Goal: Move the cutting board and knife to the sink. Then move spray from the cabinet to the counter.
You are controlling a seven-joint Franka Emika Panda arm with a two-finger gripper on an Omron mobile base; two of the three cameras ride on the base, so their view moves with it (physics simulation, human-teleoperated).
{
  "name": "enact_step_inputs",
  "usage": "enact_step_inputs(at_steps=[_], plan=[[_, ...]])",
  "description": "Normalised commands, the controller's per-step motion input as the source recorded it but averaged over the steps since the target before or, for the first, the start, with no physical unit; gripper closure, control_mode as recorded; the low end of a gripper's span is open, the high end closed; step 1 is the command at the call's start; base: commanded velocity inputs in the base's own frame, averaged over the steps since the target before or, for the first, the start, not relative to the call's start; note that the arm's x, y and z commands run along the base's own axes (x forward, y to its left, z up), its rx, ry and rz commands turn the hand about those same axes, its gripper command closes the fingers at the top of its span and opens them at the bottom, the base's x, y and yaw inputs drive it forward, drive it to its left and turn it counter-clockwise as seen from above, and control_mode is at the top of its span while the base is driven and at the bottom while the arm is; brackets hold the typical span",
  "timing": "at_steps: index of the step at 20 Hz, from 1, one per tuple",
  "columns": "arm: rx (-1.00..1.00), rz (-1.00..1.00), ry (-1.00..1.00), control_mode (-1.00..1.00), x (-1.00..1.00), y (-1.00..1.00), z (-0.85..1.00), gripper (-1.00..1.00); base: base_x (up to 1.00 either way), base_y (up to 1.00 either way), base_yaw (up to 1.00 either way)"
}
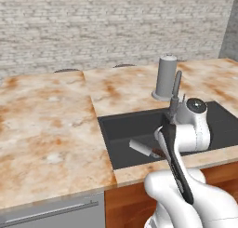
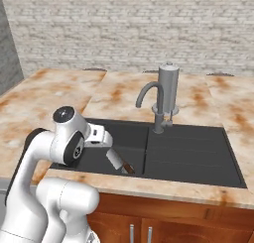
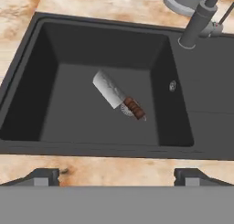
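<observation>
Tool (image 3: pixel 116 176) spread wide, nothing between the tips, hanging above the front edge of the sink (image 3: pixel 27 77) and looking down into the basin. In the right base view the hand sits over the near-left part of the basin, just behind the worktop (image 2: pixel 163 185) lip.

Knife (image 3: pixel 118 101) lies flat on the basin floor, roughly mid-basin, blade towards the back-left, dark handle towards the front-right, handle end resting over the drain. Tool is apart from it, no contact. So knife part looks done.

Faucet (image 2: pixel 151 105) stands at the back rim betw. basin and drainer, w/ a grey cylinder (image 2: pixel 168 88) just behind it on the worktop.

Cutting board: can't spot it in the sink or on the stretch of worktop shown here, so whether it was moved I can't tell; if it isn't in the sink it's still to do. Spray isn't in these pictures either, only the cabinet front below the sink, so that second half looks not yet begun.

Judgement: approx. a third to half through at best. Left: confirm/fetch the board, then lift the arm clear of the sink, get to the cabinet, take the spray out and set it on the worktop.
</observation>
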Motion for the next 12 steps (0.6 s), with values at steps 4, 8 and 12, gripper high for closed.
enact_step_inputs(at_steps=[4, 8, 12], plan=[[0.0, 0.0, -0.18, -1.0, -0.28, 0.18, 0.72, -1.0, 0.0, 0.0, 0.0], [0.0, 0.0, -0.1, -1.0, -0.18, 0.31, 0.89, -1.0, 0.0, 0.0, 0.0], [0.0, 0.0, -0.15, -1.0, -0.56, 0.06, 0.76, -1.0, 0.0, 0.0, 0.0]])
